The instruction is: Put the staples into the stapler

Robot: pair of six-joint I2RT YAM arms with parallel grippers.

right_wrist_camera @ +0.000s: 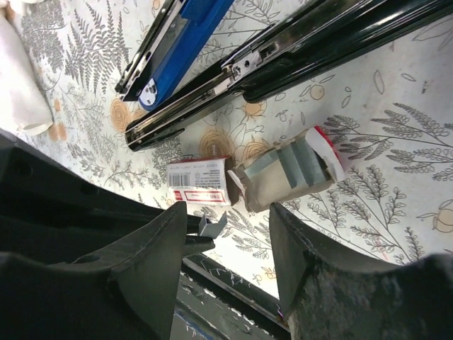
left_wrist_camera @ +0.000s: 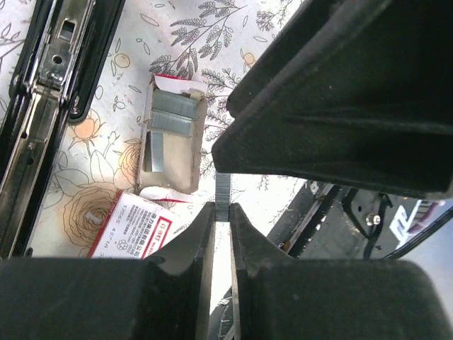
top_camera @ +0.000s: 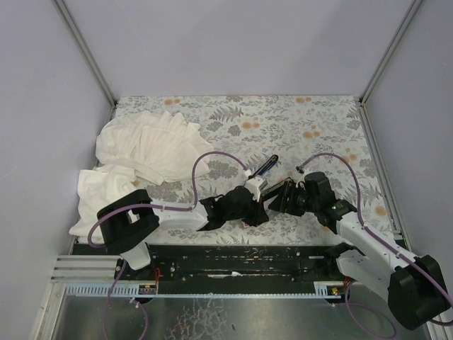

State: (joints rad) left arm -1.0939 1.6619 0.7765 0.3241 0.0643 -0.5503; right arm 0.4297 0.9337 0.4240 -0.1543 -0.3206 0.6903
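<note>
My left gripper (left_wrist_camera: 222, 207) is shut on a short grey strip of staples (left_wrist_camera: 223, 190), pinched at its end between the fingertips. The staples' open box tray (left_wrist_camera: 170, 138) holds more strips, and its red-labelled sleeve (left_wrist_camera: 131, 227) lies beside it. The stapler (right_wrist_camera: 233, 67) lies hinged open on the floral mat, its black top (right_wrist_camera: 180, 39) apart from the metal channel. My right gripper (right_wrist_camera: 228, 209) is open, and the held strip (right_wrist_camera: 212, 228) sits just inside its jaws near one finger without touching it. Both grippers (top_camera: 270, 203) meet below the stapler (top_camera: 265, 167).
A large white cloth (top_camera: 148, 152) is bunched at the left of the floral mat (top_camera: 318, 120). The black and metal rail (top_camera: 241, 265) runs along the near edge under the arms. Grey walls enclose the table on three sides.
</note>
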